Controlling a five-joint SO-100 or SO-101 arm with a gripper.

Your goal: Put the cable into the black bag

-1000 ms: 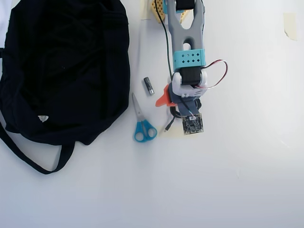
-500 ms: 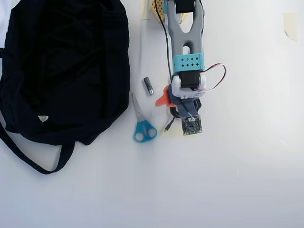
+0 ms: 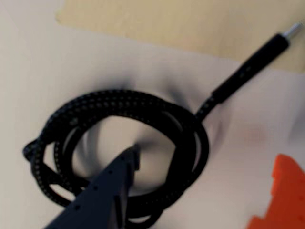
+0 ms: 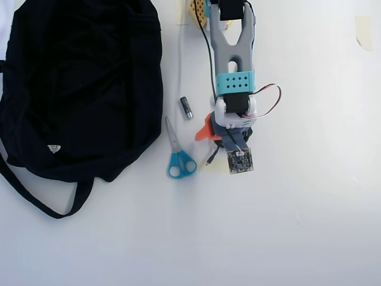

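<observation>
The cable (image 3: 157, 119) is a black braided cord in a small coil on the white table, its tail running up and right to a silvery plug (image 3: 291, 30). My gripper (image 3: 207, 155) is open and low over the coil. The dark fixed finger (image 3: 107, 191) reaches inside the loop, and the orange finger (image 3: 281, 191) stands outside it on the right, so the coil's right side lies between them. In the overhead view the gripper (image 4: 215, 138) hides most of the coil; its edges and the cable's tail (image 4: 209, 159) show. The black bag (image 4: 77, 89) lies at the left, apart from the gripper.
Blue-handled scissors (image 4: 178, 156) lie between the bag and the gripper, with a small dark cylinder (image 4: 187, 108) above them. A pale yellow patch (image 3: 181, 21) lies on the table under the cable's tail. The bag's strap (image 4: 44, 205) loops toward the front left.
In the overhead view the gripper has crept slightly toward the lower edge, settling over the cable. The jaws stay apart and nothing else has moved.
</observation>
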